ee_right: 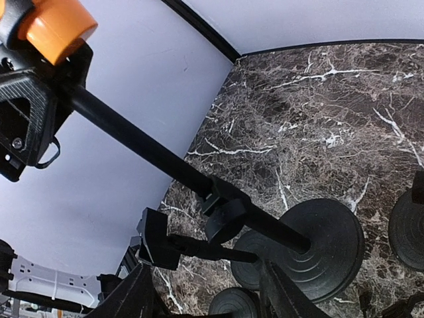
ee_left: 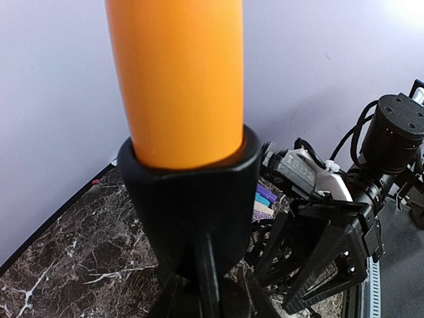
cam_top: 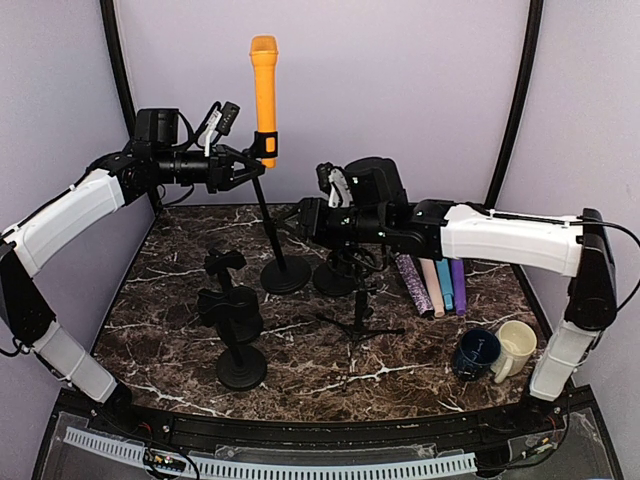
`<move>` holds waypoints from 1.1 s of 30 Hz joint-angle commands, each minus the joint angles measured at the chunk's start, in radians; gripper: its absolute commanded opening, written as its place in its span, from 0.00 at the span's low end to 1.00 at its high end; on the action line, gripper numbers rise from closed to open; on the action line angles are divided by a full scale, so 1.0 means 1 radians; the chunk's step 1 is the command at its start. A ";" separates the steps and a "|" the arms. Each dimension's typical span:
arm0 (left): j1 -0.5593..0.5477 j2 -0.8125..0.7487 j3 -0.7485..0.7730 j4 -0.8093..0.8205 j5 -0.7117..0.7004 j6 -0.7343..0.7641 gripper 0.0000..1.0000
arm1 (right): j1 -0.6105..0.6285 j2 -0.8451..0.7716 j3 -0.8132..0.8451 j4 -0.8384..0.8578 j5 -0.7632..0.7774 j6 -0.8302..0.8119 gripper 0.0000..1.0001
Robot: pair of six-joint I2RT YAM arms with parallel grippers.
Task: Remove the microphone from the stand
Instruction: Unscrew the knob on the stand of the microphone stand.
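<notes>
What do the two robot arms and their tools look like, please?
The left arm and right arm have smooth white shell segments joined by black joints. The left tool and right tool are black, angular and two-fingered. Thin black cables loop near the wrists.

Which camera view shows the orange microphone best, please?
The top external view: the whole microphone is visible there, upright in the clip of its stand. The left wrist view shows only its lower body, very close, in the clip. The right wrist view shows only its bottom end.
</notes>
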 commanded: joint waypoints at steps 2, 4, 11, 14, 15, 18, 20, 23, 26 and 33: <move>-0.001 -0.066 0.014 0.094 0.027 -0.006 0.00 | -0.011 0.040 0.057 0.019 -0.033 0.058 0.52; -0.001 -0.065 0.015 0.092 0.030 -0.006 0.00 | -0.014 0.055 0.071 0.024 -0.036 0.066 0.50; -0.001 -0.066 0.012 0.090 0.036 -0.008 0.00 | -0.026 0.091 0.098 0.061 -0.034 0.090 0.39; 0.000 -0.068 0.012 0.086 0.037 -0.006 0.00 | -0.029 0.102 0.110 0.065 -0.029 0.095 0.36; -0.001 -0.069 0.012 0.086 0.036 -0.005 0.00 | -0.030 0.107 0.114 0.066 -0.030 0.098 0.35; -0.001 -0.071 0.012 0.085 0.036 -0.004 0.00 | -0.033 0.120 0.123 0.066 -0.030 0.105 0.32; 0.000 -0.071 0.012 0.085 0.037 -0.004 0.00 | -0.033 0.126 0.127 0.069 -0.033 0.107 0.31; 0.000 -0.072 0.012 0.084 0.036 -0.003 0.00 | -0.034 0.131 0.128 0.073 -0.030 0.106 0.28; -0.001 -0.072 0.011 0.084 0.038 -0.002 0.00 | -0.034 0.132 0.128 0.073 -0.024 0.097 0.25; -0.001 -0.072 0.010 0.085 0.042 -0.004 0.00 | -0.040 0.143 0.132 0.077 -0.024 0.081 0.19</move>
